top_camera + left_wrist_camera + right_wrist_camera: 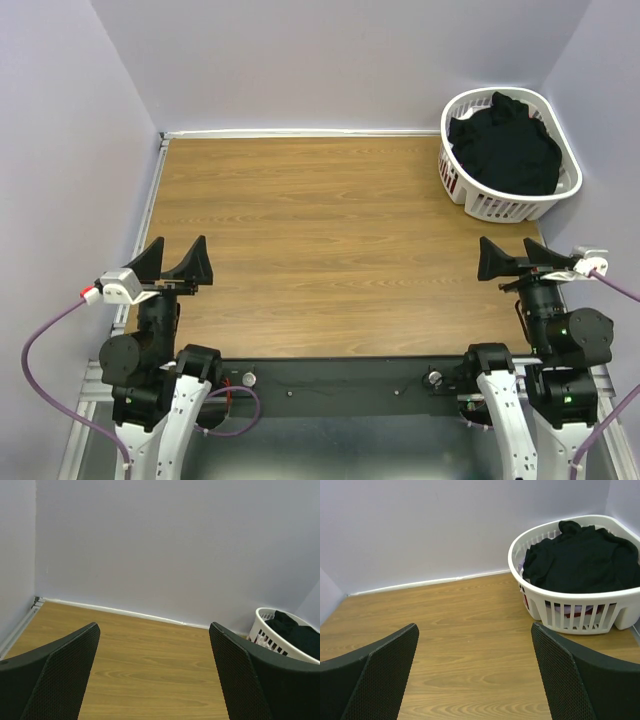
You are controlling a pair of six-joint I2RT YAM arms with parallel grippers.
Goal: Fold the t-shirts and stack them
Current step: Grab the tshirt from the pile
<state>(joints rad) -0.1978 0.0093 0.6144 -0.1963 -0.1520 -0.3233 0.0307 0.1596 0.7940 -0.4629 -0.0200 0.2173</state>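
T-shirts [508,148] are held by neither arm. The left jaws stand wide apart with nothing between them; their two black fingers [60,680], with dotted inner faces, frame only bare wood. The right jaws are spread just as wide and are equally empty, with textured fingers [375,680] at either side of the wrist view. Both pairs hang over the near part of the desk [330,240] without touching it and are aimed toward the far wall [330,60].

A white slotted basket [500,208] stands on the wood ahead of the right jaws and a little to their right, near them but apart, against the right-hand wall. From the left jaws the same basket [265,630] lies far ahead and to the right, well apart across the whole desk.

Inside it a black t-shirt [580,560] is bunched in a heap that fills the tub and rises just above the rim; part of it shows in the left wrist view too [300,637]. Through the side slots below it some paler cloth [572,613] can be seen, but what it is cannot be told.

Behind each pair of jaws a purple cable [45,350] loops back from the wrist toward the arm bases.
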